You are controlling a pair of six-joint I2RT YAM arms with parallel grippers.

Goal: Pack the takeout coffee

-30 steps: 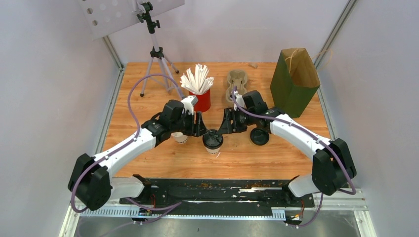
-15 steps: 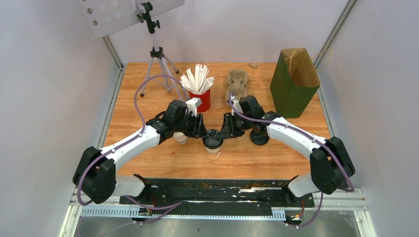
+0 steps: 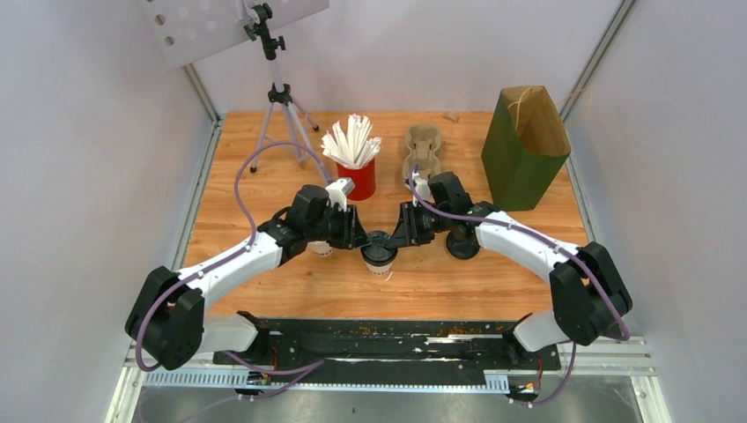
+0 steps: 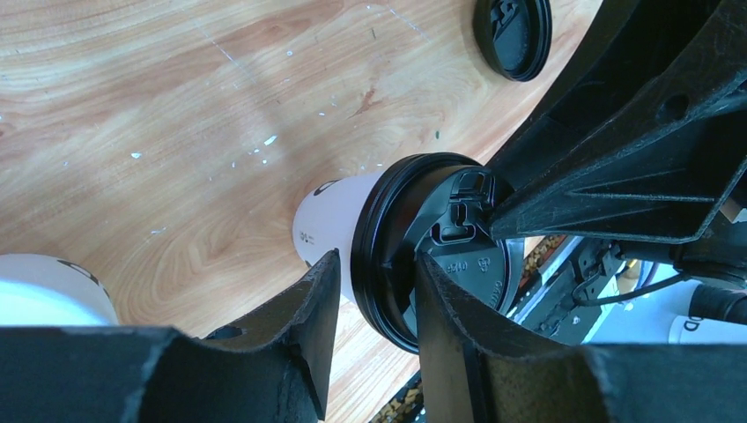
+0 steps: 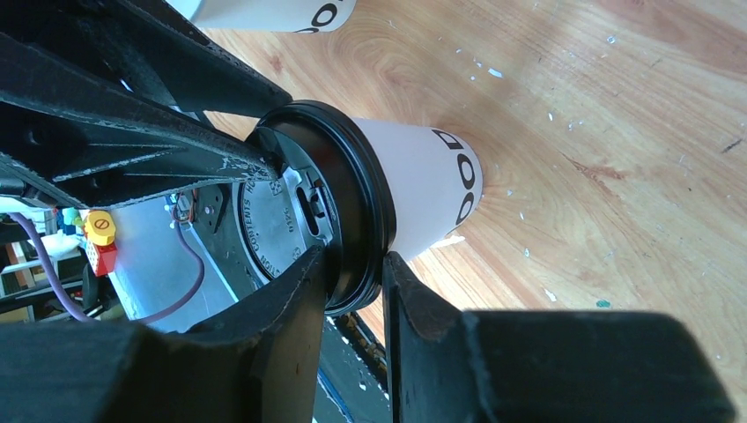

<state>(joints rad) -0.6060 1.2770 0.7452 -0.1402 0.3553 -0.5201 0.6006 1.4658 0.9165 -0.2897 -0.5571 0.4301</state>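
Note:
A white paper cup with a black lid (image 3: pixel 379 252) stands at the table's middle front. My left gripper (image 3: pixel 358 231) and right gripper (image 3: pixel 403 230) meet over it from either side. In the left wrist view my gripper (image 4: pixel 374 264) straddles the lid's rim (image 4: pixel 374 238), one finger on the lid top, one under the rim. In the right wrist view my gripper (image 5: pixel 355 256) pinches the rim (image 5: pixel 361 203) the same way. A second white cup (image 3: pixel 321 248), lidless, stands under my left arm. A loose black lid (image 3: pixel 462 244) lies right of my right gripper.
A red cup of white straws (image 3: pixel 357 181) stands just behind the grippers. A beige pulp tray (image 3: pixel 423 150) lies behind the right gripper. An open green paper bag (image 3: pixel 524 145) stands at the back right, and a tripod (image 3: pixel 282 115) at the back left.
Both grippers were already at the lidded cup and have now closed on its lid. The cup, the lidless cup and the loose lid have stayed in place.

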